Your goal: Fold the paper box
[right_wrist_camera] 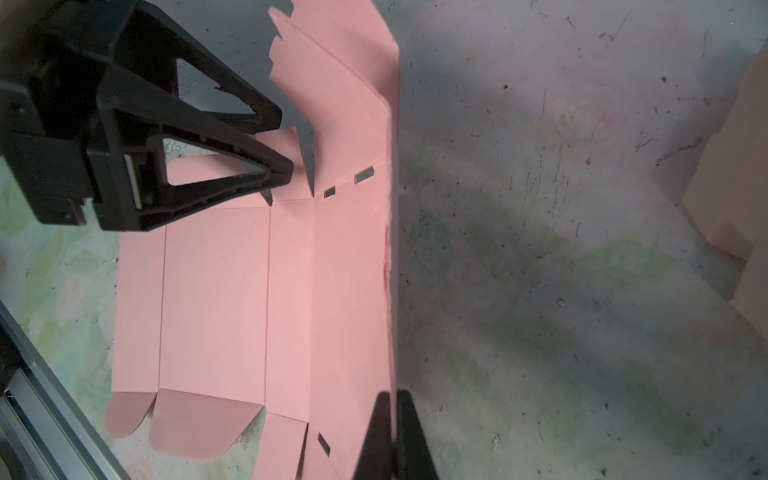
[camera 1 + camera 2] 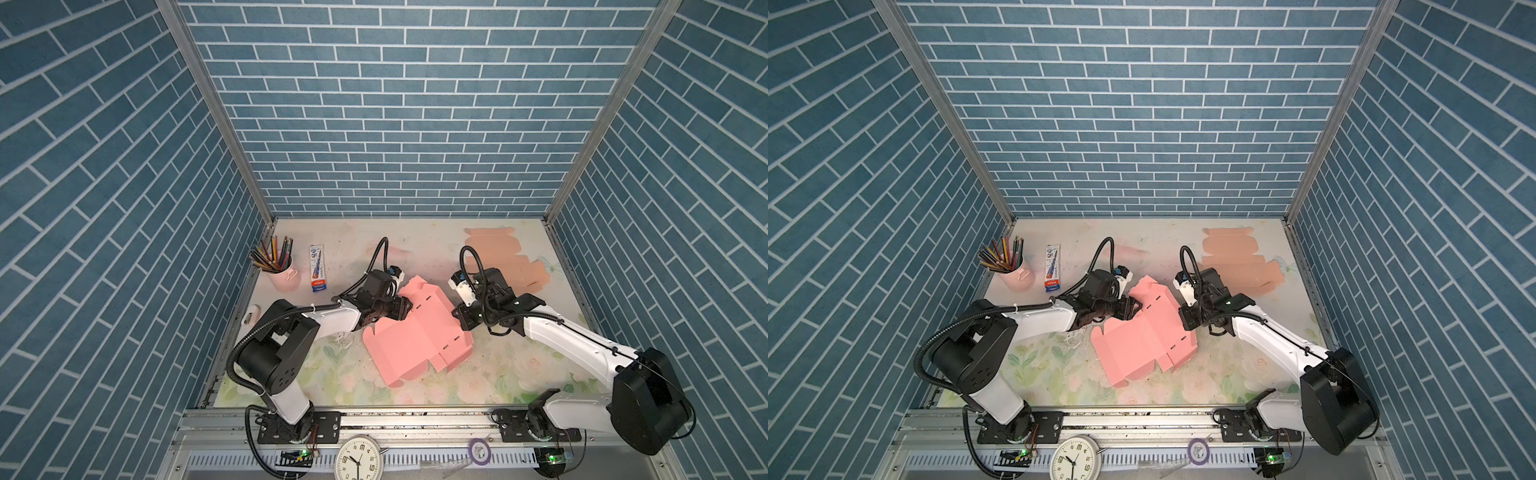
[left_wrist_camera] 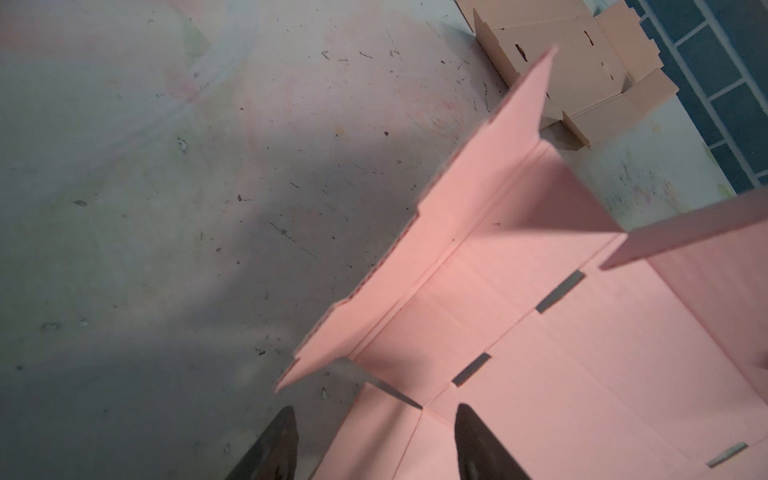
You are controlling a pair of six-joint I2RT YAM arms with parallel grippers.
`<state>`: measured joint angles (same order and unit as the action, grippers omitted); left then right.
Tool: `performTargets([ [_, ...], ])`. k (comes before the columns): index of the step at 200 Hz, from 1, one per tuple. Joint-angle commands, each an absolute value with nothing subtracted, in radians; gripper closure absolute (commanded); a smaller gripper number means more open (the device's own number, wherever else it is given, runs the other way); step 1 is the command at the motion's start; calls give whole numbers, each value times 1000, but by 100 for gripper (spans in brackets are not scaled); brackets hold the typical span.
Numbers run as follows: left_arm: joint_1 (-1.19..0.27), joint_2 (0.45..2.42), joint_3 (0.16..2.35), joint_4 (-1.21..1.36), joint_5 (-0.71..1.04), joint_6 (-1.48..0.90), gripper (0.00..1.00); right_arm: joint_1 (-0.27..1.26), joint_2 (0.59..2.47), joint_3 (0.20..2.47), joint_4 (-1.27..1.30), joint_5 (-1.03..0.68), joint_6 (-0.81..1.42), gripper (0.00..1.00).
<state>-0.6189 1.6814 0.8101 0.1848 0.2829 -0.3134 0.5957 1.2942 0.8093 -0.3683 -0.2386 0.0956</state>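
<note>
Low, right tool point(image 1: 392, 400) on box point(image 1: 232, 291) edge

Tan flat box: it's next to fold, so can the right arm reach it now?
Probably yes: the tan flat box lies just beyond, nothing between, but the right gripper grips the pink box.

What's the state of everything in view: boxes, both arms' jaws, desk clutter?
pink paper box, partly folded: one side panel and the back end panel raised, the rest about flat on the table.
left gripper, jaws open astride a corner flap, gripping nothing.
right gripper, jaws shut on the raised side panel's edge.
tan box, unassembled, untouched at the far right.
pencil cup, upright, full of pencils.
</note>
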Motion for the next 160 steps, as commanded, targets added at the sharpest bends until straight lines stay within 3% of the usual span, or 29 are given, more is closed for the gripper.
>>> performTargets([
  [1, -635, 1684, 823, 194, 302, -294, 42, 603, 1311, 851, -388, -227, 48, 100],
  [87, -675, 1611, 763, 180, 303, -316, 67, 603, 1349, 887, -402, -207, 42, 100],
  [160, -712, 1598, 737, 210, 308, -349, 68, 648, 1362, 923, -437, -139, 17, 100],
])
